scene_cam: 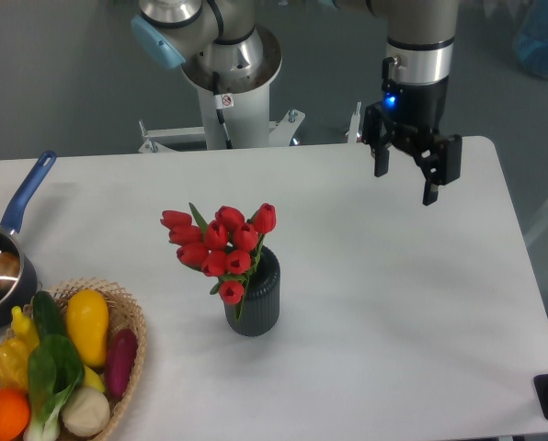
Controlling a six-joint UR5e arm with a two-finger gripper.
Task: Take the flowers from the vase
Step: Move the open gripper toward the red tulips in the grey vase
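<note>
The flowers (pixel 221 244), a bunch of red tulips with green leaves, stand in the vase (pixel 255 299), a short dark grey ribbed cylinder near the middle of the white table. Their stems are hidden inside it. My gripper (pixel 405 182) hangs over the back right of the table, well up and to the right of the flowers. Its two dark fingers point down and stand apart, open, with nothing between them.
A wicker basket (pixel 134 342) of vegetables and fruit sits at the front left corner. A blue-handled saucepan (pixel 7 253) lies at the left edge. The robot's base (pixel 228 83) stands behind the table's back edge.
</note>
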